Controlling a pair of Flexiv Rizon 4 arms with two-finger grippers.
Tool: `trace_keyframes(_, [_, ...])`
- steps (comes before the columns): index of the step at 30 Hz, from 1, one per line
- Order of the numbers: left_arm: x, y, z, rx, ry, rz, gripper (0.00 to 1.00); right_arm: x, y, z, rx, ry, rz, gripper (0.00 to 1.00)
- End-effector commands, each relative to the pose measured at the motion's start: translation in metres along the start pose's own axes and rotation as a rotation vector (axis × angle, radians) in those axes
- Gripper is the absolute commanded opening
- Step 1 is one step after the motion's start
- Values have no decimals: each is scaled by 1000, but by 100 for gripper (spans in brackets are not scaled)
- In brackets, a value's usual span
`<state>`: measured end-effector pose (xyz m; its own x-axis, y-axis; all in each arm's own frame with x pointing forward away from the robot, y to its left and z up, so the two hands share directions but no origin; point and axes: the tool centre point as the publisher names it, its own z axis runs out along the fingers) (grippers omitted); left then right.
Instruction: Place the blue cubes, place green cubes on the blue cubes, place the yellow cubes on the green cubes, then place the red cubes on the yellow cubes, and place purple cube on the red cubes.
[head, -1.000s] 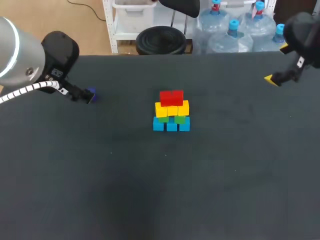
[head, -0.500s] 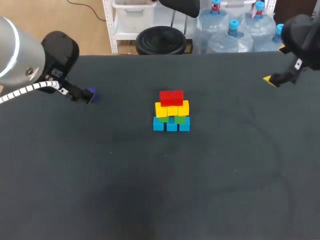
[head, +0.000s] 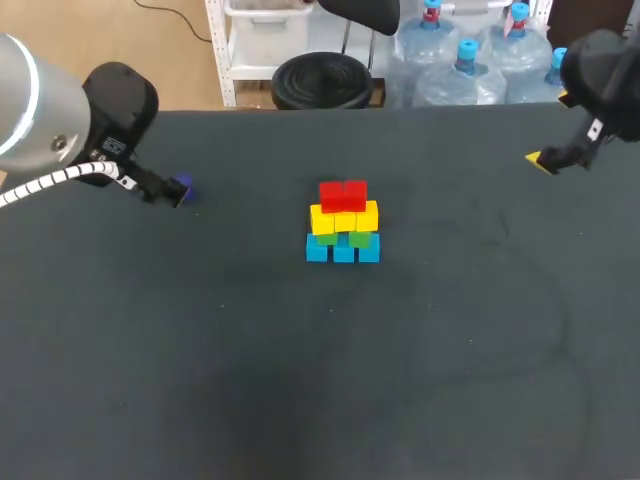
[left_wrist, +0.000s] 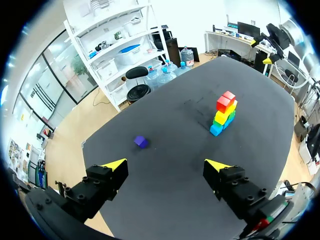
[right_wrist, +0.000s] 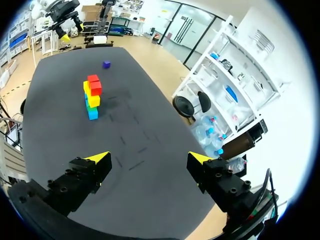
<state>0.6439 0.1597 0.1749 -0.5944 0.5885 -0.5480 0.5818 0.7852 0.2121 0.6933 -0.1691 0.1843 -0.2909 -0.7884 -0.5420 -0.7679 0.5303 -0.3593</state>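
Hovering spread wide, empty — left hand near purple cube, right hand well apart.

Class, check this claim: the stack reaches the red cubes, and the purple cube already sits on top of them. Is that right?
No. The purple cube lies alone on the table, away from the stack, as the left wrist view shows. The stack does reach the red cubes.
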Motion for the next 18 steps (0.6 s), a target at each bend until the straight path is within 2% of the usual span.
trace_keyframes(1, [0, 1, 0, 4, -2, 1, 100, 1, 3, 0, 71, -3, 2, 100])
trace_keyframes(17, [0, 1, 0, 4, -2, 1, 100, 1, 3, 0, 71, -3, 2, 100])
trace_keyframes(18, [0, 2, 0, 30, 21, 22, 100, 1, 3, 0, 71, -3, 2, 100])
